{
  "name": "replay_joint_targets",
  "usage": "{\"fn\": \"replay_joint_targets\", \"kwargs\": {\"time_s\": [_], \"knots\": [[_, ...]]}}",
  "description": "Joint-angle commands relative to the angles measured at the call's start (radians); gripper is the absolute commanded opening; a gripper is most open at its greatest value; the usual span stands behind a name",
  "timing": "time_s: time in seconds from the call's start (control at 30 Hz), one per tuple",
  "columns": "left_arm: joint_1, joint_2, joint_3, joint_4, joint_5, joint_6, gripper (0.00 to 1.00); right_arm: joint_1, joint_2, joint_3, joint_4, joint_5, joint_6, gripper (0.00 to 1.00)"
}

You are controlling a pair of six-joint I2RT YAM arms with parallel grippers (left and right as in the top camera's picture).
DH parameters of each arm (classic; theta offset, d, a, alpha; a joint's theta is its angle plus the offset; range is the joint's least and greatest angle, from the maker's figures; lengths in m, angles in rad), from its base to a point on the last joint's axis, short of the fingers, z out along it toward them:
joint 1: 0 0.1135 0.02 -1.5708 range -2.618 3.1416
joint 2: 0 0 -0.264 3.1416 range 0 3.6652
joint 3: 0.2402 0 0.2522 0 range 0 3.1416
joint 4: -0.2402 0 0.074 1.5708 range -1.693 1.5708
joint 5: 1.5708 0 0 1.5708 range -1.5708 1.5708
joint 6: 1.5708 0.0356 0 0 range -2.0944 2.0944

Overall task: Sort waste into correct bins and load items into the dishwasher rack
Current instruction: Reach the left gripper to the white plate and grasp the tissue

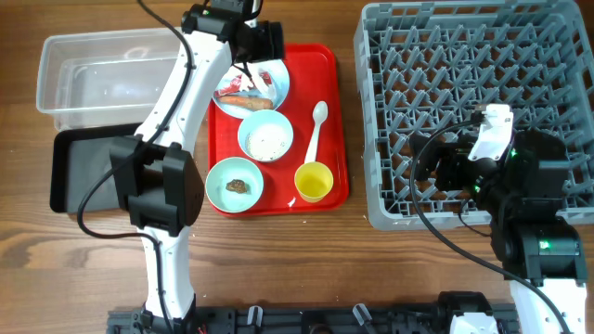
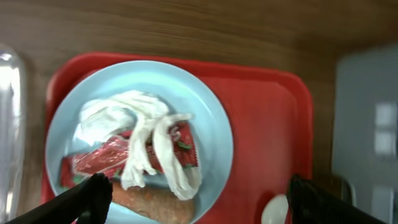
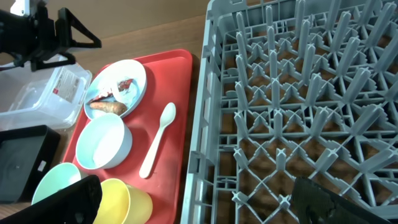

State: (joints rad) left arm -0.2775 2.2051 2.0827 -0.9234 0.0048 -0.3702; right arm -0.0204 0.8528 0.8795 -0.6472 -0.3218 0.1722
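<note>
Surface: wooden table [image 1: 297,269], everything sits on it.
Overhead, tray: red tray [image 1: 334,83] mid-table, carrying plate [image 1: 279,93], white bowl [image 1: 278,126], green bowl [image 1: 217,176], yellow cup [image 1: 314,182] and white spoon [image 1: 316,130].
Overhead, bins: clear bin [image 1: 102,79] and black bin [image 1: 79,167], left of the tray.
Overhead, rack: grey dishwasher rack [image 1: 464,93], right of the tray.
Overhead, arms: left gripper [image 1: 252,44] is over the plate; right gripper [image 1: 434,167] is over the rack's lower-left part.
Left wrist, waste: I see a crumpled white napkin [image 2: 143,134] lying over a red wrapper [image 2: 99,158], with a brown food piece [image 2: 155,202] touching them, all on the plate.
Left wrist, tool: fingers [image 2: 87,196] spread wide above the plate, gripping nothing.
Right wrist, tool: my right fingers are spread too, with nothing between them. Rack is below right, tray left.
</note>
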Motion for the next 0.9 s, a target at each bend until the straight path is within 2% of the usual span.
{"fn": "replay_joint_targets", "kwargs": {"time_s": [0.0,0.17,0.63,0.67,0.87], "knots": [[0.003,0.064,0.014,0.011,-0.104,-0.212,0.89,0.005,0.008,0.026,-0.001,-0.020,0.014,1.00],[0.003,0.138,0.014,0.023,-0.108,-0.251,0.88,0.005,0.035,0.026,-0.002,-0.021,0.014,1.00],[0.005,0.277,0.014,0.048,-0.108,-0.248,0.87,0.006,0.134,0.026,-0.024,-0.021,0.015,1.00],[0.004,0.283,0.014,0.048,-0.108,-0.242,0.84,0.005,0.138,0.026,-0.024,-0.021,0.016,1.00],[0.005,0.320,0.013,0.048,-0.108,-0.240,0.35,0.006,0.154,0.026,-0.024,-0.021,0.018,1.00]]}}
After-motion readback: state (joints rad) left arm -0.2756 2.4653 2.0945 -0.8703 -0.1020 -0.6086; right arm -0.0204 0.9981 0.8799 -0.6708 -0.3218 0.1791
